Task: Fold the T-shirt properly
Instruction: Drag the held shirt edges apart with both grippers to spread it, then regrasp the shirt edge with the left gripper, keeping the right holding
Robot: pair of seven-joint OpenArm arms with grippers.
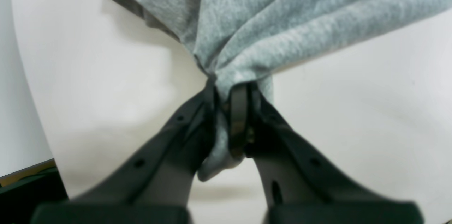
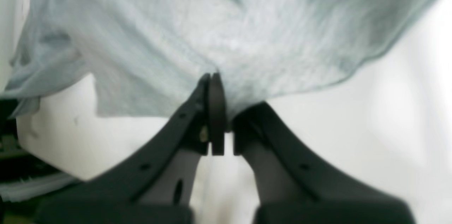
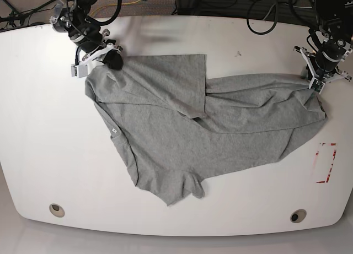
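T-shirt [image 3: 220, 127] spread, wrinkled, across white table [image 3: 44, 155]. Left gripper [image 1: 231, 93] clamped on bunched corner fabric; right gripper [image 2: 220, 86] closed, pinching opposite edge of cloth.

A white table [image 3: 44, 155] bears 2 round grommets [image 3: 55, 210] and red markings [image 3: 326, 163].

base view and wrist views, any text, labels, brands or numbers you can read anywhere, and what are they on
No text reads in any view.
White tag at the neck of the T-shirt: too small to tell whether it bears print.
Red-outlined marking on the table: a bracket-like shape, no letters legible.
White piece on the right claw: nothing legible.
Left claw: plain black, no marks.
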